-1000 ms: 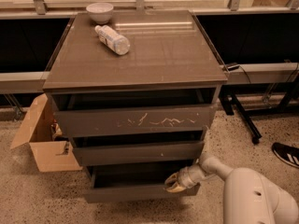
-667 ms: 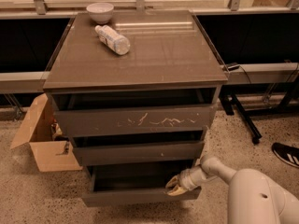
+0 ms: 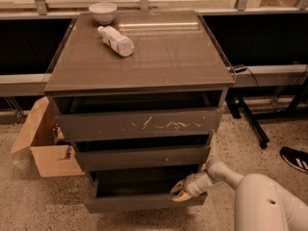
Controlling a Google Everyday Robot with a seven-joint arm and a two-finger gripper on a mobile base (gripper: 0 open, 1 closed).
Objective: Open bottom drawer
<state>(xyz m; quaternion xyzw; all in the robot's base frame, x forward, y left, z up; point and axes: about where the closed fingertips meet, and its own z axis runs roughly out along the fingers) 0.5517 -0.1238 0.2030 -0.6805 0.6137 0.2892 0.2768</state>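
The bottom drawer (image 3: 139,203) is the lowest, plain dark grey-brown front of the cabinet (image 3: 139,71). It stands pulled out a little, with a dark gap showing behind its top edge. My gripper (image 3: 177,192) is at the right end of that top edge, its pale fingers hooked over the drawer front. My white arm (image 3: 260,201) reaches in from the lower right.
Above are the middle front (image 3: 142,157) with a white speck and the scratched top front (image 3: 139,124). A bowl (image 3: 103,12) and a lying bottle (image 3: 116,40) are on the cabinet top. An open cardboard box (image 3: 45,146) stands at the left. A black shoe (image 3: 294,159) is at the right.
The bottom drawer has slid outward toward the camera, and my gripper has moved forward with it. The gap behind the drawer front has widened.
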